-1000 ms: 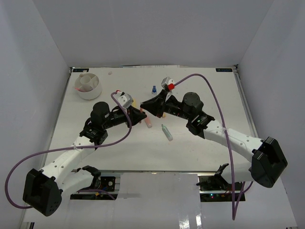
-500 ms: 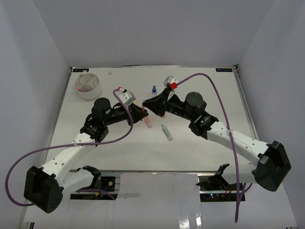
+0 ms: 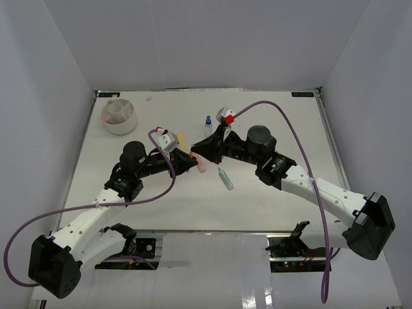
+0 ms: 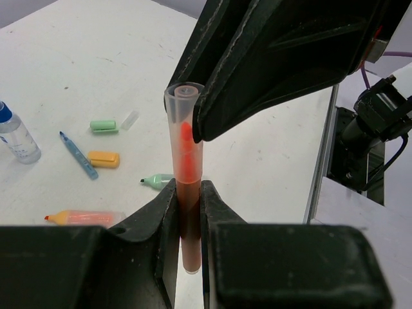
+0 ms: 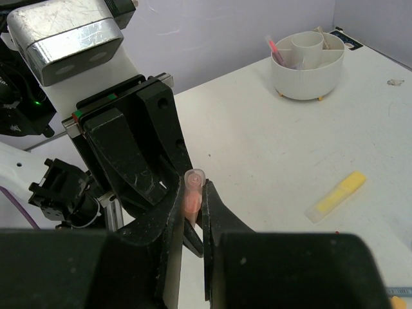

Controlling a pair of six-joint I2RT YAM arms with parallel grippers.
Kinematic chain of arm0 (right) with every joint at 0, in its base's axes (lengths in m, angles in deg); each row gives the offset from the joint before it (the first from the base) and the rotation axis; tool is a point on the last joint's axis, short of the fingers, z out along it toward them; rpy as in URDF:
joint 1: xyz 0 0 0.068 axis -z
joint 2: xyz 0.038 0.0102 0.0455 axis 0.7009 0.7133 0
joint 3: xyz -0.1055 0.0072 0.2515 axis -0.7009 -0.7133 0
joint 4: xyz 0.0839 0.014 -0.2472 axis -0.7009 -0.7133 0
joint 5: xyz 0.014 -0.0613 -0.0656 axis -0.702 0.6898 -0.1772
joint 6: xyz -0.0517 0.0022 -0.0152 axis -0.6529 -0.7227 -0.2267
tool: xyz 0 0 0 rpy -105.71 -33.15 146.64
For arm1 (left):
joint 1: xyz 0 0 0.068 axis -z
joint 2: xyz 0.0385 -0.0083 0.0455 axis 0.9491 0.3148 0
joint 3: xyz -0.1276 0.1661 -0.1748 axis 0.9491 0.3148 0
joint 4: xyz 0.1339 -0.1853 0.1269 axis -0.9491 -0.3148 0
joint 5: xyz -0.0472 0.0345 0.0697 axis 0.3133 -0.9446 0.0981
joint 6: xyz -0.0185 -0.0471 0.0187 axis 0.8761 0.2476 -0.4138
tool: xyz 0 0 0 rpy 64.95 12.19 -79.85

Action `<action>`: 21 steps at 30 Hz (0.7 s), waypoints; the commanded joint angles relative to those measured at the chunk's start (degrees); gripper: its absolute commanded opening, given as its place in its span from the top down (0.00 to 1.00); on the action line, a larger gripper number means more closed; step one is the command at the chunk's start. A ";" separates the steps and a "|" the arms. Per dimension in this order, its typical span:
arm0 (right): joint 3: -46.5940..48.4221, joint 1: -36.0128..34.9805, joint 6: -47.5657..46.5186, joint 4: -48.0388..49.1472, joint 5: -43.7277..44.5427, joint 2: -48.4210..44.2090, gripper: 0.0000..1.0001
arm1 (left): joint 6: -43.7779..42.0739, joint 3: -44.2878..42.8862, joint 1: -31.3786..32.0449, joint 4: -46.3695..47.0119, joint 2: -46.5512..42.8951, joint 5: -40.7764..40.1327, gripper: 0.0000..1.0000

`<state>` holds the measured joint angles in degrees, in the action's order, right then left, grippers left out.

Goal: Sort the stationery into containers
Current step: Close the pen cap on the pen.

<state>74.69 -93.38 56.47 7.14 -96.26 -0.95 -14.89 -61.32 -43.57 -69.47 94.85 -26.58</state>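
Note:
My left gripper is shut on the body of an orange marker and holds it upright above the table. My right gripper is shut on that marker's clear cap. In the top view the two grippers meet tip to tip, left and right, at the table's middle. The white divided tub stands at the far left and also shows in the right wrist view, with a pink pen inside.
A second orange marker, a teal marker, a blue pen, an orange block, a green cap and a blue-capped bottle lie on the table. A yellow marker lies near the grippers.
The two grippers have stayed together. The right gripper has stayed shut on the cap end of the marker in the left gripper, and the meeting point has shifted slightly nearer.

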 commanded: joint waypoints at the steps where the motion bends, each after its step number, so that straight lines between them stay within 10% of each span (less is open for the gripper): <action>1: -3.32 0.45 -1.55 -14.50 -0.64 1.51 0.92 | 0.56 -2.91 -0.57 9.62 -3.82 0.08 1.00; 8: -3.33 0.46 -1.82 -14.06 -0.29 0.28 0.90 | 2.49 -1.06 -0.57 9.18 -4.43 0.17 1.00; 21: -2.18 0.46 -2.17 -13.35 1.46 -2.53 0.52 | 4.34 1.31 -0.48 7.60 -4.34 -1.06 1.00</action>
<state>72.52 -92.97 55.60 -3.85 -95.95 -1.56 -11.57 -59.99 -44.14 -64.89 91.86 -27.13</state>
